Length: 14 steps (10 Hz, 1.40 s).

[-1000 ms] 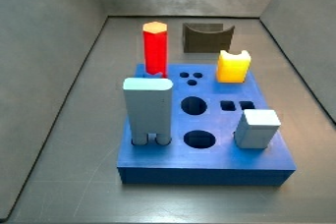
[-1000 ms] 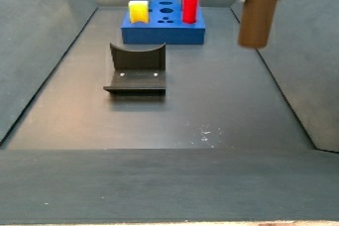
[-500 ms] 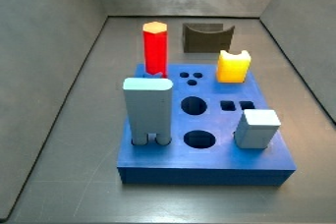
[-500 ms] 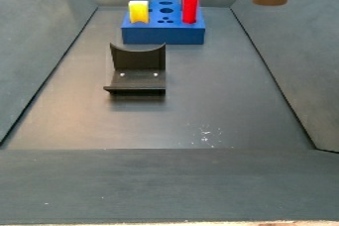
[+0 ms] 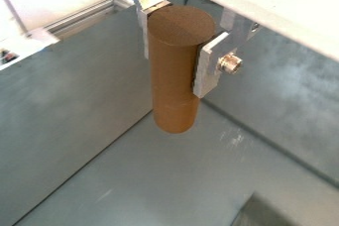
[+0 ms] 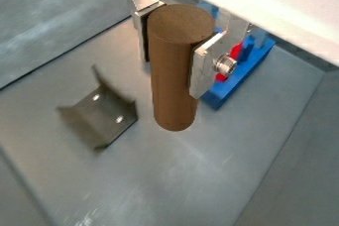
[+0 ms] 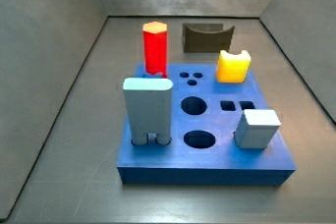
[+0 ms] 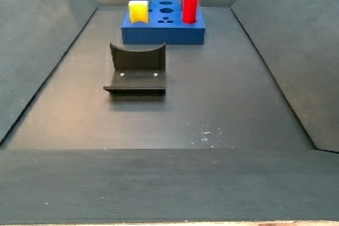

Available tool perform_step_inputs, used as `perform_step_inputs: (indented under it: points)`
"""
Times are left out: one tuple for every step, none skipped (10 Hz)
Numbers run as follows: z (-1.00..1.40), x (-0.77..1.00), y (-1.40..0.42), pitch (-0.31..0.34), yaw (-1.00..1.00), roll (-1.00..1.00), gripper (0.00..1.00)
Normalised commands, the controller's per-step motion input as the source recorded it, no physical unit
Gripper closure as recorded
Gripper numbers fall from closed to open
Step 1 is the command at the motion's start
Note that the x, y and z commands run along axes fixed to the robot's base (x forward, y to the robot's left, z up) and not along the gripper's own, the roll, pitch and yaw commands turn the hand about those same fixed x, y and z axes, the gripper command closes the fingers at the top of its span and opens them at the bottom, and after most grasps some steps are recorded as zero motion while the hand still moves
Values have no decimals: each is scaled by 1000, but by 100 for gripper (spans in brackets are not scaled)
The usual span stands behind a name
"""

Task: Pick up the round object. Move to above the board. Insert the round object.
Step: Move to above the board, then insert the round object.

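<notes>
- In a wrist view, the gripper (image 5: pixel 179 40) holds the round object (image 5: pixel 176 71), a smooth brown cylinder with a flat top, upright and clear of the grey floor (image 5: pixel 93 161) below. Its flat silver fingers (image 5: pixel 211 66) press against opposite sides of the cylinder's upper part, so the jaws are clamped on it. The lower end of the cylinder hangs free below the fingers.
- In a wrist view, the gripper (image 6: pixel 175 42) grips the same round object (image 6: pixel 175 69) in the same way, one silver finger (image 6: pixel 207 63) flat against its side. Behind the cylinder, part of the blue board (image 6: pixel 243 69) shows, with a red peg (image 6: pixel 241 50) standing on it. The fixture (image 6: pixel 97 121), a dark bent bracket, sits on the floor to one side, well apart from the cylinder.
- In a side view, the board (image 7: pixel 207 130) lies on the floor with round and square holes open in its top. A red peg (image 7: pixel 155 48), a yellow block (image 7: pixel 234 66), a tall light blue block (image 7: pixel 147 110) and a light blue cube (image 7: pixel 258 128) stand on it. A dark brown arch-shaped block (image 7: pixel 206 38) stands behind the board. The gripper and the cylinder are not in this picture.
- In a side view, the board (image 8: pixel 165 33) lies at the far end of the floor, the red peg (image 8: pixel 191 1) and yellow block (image 8: pixel 139 11) on it. The fixture (image 8: pixel 137 68) sits nearer the camera, apart from the board. A small brown patch at the top edge is the lower end of the cylinder.
</notes>
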Motion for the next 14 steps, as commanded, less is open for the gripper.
perform_step_inputs:
  points:
    - [22,192,-1000,56,9,-40,100]
    - [22,199,-1000,66,8,-38,100]
    - [22,206,-1000,81,11,-20,100]
    - [22,215,-1000,91,12,-16,100]
    - [22,227,-1000,109,7,-13,100]
    - [23,233,-1000,118,3,-39,100]
    - [27,247,-1000,131,13,10,100]
    - [27,258,-1000,143,14,6,100]
    - [33,293,-1000,169,11,18,100]
    - [34,271,-856,180,3,22,100]
    - [27,166,-397,205,13,53,100]
    - [-11,0,-17,0,0,0,100]
    - [-46,0,0,0,11,0,100]
    - [-223,577,-106,0,-17,0,100]
